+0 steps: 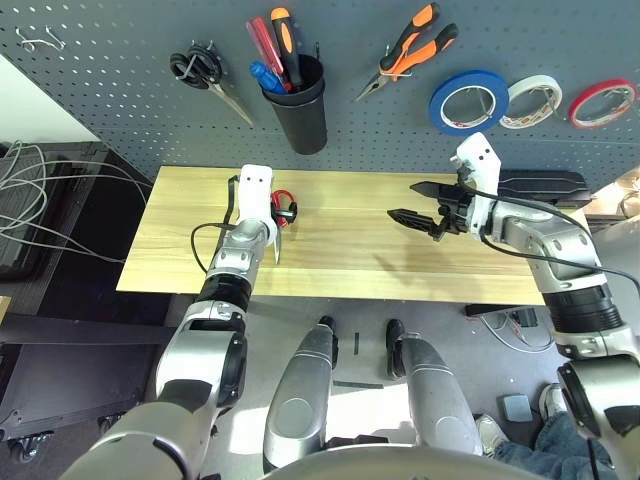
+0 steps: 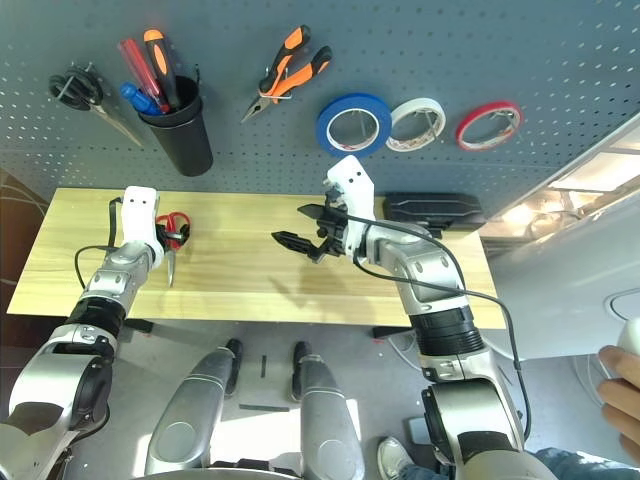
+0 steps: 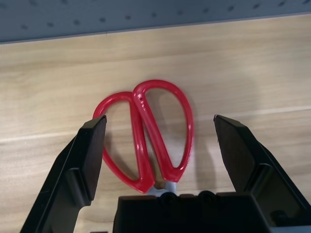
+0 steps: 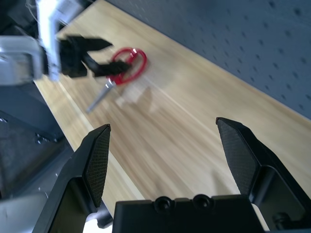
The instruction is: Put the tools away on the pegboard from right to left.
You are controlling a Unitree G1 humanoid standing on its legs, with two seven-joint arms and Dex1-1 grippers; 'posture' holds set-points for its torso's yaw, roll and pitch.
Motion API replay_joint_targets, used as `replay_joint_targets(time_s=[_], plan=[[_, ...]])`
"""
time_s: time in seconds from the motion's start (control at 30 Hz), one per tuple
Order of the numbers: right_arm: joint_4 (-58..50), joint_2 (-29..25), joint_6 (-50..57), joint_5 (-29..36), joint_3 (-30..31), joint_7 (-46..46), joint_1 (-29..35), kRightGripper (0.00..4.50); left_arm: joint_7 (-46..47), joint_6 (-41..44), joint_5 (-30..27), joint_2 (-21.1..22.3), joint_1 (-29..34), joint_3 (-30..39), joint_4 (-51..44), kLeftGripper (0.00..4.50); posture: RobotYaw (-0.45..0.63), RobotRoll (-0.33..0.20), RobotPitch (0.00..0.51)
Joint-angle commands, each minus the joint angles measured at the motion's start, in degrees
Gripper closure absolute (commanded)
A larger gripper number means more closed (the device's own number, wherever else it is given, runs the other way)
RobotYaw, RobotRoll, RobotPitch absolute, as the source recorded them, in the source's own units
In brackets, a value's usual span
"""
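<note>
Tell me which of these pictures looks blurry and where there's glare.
Right wrist view: the left gripper and red-handled scissors are smeared, soft. Left wrist view: sharp, small highlights on the scissor handles. Right eye view: bright washed-out patch beyond the table's right end.

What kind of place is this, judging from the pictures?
Probably a workshop or lab bench: a pegboard on the wall holds pliers, scissors and tape rolls, above a wooden table.

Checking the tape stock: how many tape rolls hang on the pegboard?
3, in a row at the pegboard's right: blue tape roll, then white tape roll, then red tape roll farthest right.
</note>
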Motion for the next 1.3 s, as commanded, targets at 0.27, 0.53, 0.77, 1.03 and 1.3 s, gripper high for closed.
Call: replay_joint_targets(time_s=[0.27,0.53,0.77,1.03,1.3], plan=[[-4.47,0.96,3.16,1.08,0.74,-0.95,0.25,0.0,4.17,-5.37,2.02,1.98,-5.31,1.22,14.79,0.01,0.06,0.0,0.347],[-6.38,1.04,4.68,1.6,0.56,-1.38,0.36,0.0,6.43,-5.86,2.08,3.22,-5.55,2.11,16.54,0.01,0.03,0.0,0.359],[-8.77,0.6,6.52,2.71,0.23,-2.23,0.63,0.0,8.87,-6.53,2.17,4.44,-4.86,3.16,17.16,0.01,-0.01,0.0,0.371],[-12.19,-0.26,9.5,4.01,-0.25,-3.12,1.14,0.0,9.34,-5.7,2.91,4.3,-4.04,3.06,17.63,0.01,-0.04,0.0,0.394],[-15.71,-0.35,12.54,6.12,-0.67,-4.81,1.54,0.0,10.54,-4.76,4.15,3.43,-3.95,2.59,17.69,0.01,-0.05,0.0,0.425]])
